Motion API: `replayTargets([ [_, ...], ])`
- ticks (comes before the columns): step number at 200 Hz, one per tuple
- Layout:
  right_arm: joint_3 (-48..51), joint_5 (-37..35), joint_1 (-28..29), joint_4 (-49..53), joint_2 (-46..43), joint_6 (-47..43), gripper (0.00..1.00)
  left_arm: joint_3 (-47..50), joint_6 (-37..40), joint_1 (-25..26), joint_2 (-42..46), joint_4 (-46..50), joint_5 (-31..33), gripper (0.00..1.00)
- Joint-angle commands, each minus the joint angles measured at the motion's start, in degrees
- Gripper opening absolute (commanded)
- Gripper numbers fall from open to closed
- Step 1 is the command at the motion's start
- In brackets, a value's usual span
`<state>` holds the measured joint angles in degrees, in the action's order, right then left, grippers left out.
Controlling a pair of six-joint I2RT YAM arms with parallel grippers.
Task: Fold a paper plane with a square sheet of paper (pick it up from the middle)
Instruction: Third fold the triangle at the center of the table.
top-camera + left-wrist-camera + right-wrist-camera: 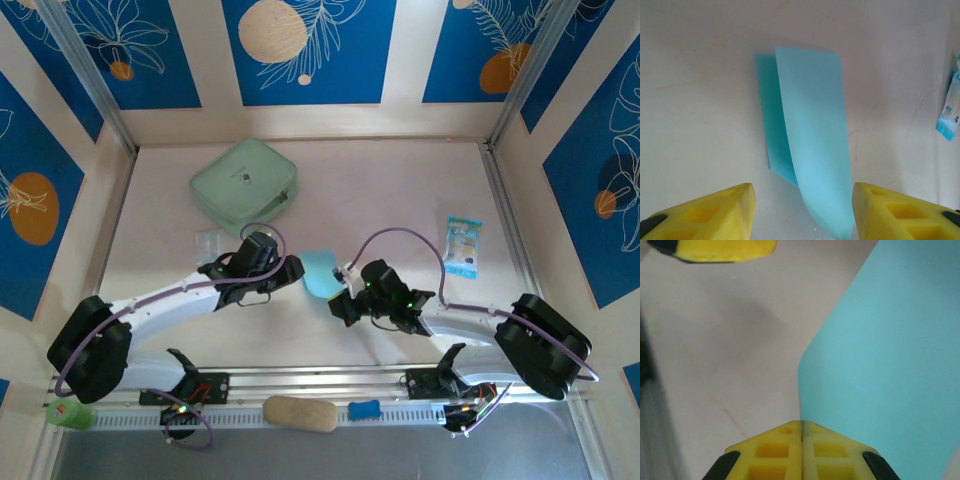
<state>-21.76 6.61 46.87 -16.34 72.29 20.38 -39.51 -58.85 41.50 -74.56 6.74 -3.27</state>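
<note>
The thin, light cyan-blue square sheet of paper curls up at the middle of the pale table; the right gripper is pinched tight on its edge. The left gripper has its jaws apart, the sheet's curled end between them.

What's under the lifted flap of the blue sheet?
Under the raised flap of the square sheet you can see its own other half, darker in shade, with pale bare table around it. The patch of table directly beneath that lower half is covered.
</note>
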Motion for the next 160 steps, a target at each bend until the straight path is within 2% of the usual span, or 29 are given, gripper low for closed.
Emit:
replayTargets([
  [1,-2.9,11.9,-0.7,2.3,2.0,4.2,0.06,-1.9,2.5,-0.9,-0.4,1.6,0.4,0.52],
  [29,-5.1,15.5,-0.9,2.3,5.9,6.0,0.06,-3.1,3.5,-0.9,-3.1,-1.4,-3.2,0.45],
  [81,-7.2,16.7,-0.9,2.4,9.8,8.2,0.06,-8.1,6.8,-1.1,-12.5,-4.4,-10.8,0.23],
  [129,-7.4,17.1,-1.2,1.9,12.2,9.4,0.06,-13.5,10.2,-1.2,-22.1,-4.3,-15.0,0.15],
  [160,-7.5,17.2,-1.4,2.2,12.9,9.6,0.06,-14.3,11.8,-1.4,-26.4,-2.9,-13.9,0.13],
])
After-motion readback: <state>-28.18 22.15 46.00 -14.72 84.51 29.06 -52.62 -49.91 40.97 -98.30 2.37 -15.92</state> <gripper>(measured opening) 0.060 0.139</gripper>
